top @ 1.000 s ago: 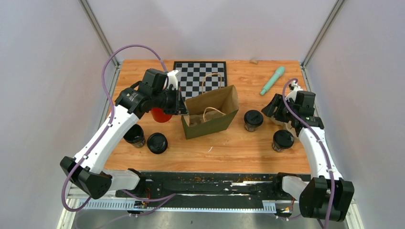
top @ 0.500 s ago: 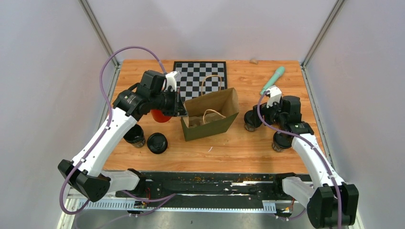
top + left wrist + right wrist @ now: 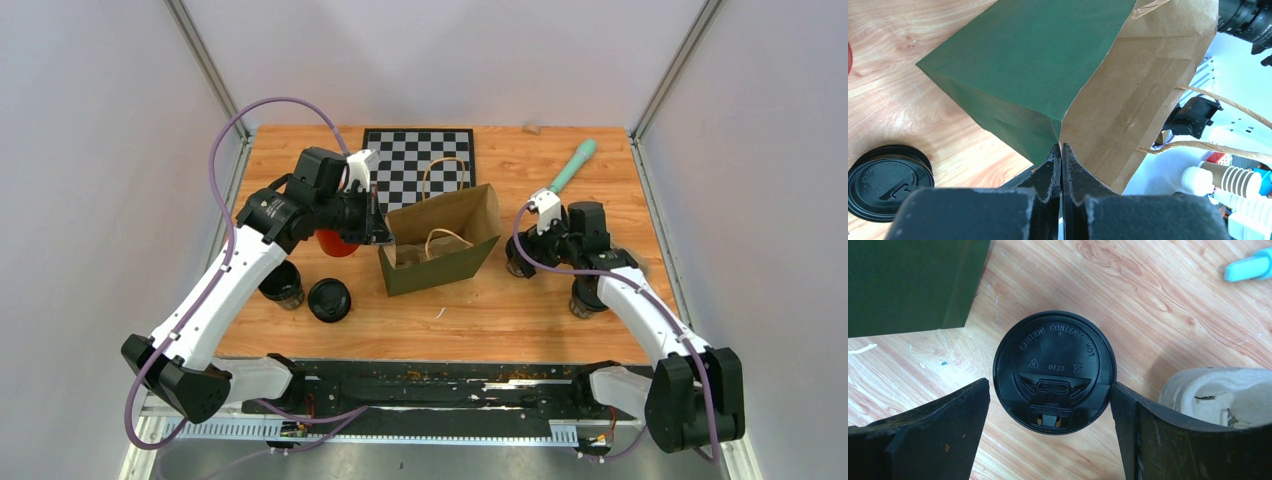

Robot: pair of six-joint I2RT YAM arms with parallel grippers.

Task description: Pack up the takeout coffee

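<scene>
A green paper bag (image 3: 440, 262) with a brown inside (image 3: 1148, 85) stands open at the table's middle. My left gripper (image 3: 381, 226) is shut on its left rim (image 3: 1062, 148). One takeout coffee cup with a black lid (image 3: 1054, 371) stands right of the bag (image 3: 516, 267). My right gripper (image 3: 1050, 407) hangs over that cup, open, with one finger on each side of the lid. A second cup (image 3: 584, 299) sits partly under the right arm. Two more cups (image 3: 283, 285) (image 3: 329, 299) stand left of the bag; one lid (image 3: 890, 175) shows in the left wrist view.
A red cup (image 3: 335, 243) stands behind the left gripper. A chessboard (image 3: 420, 165) lies at the back and a teal tool (image 3: 570, 167) at the back right. A pale pulp holder (image 3: 1218, 390) sits just right of the right fingers.
My right arm has swung left from the table's right side to over the cup beside the bag, and its jaws have opened wider. The left gripper still holds the bag rim.
</scene>
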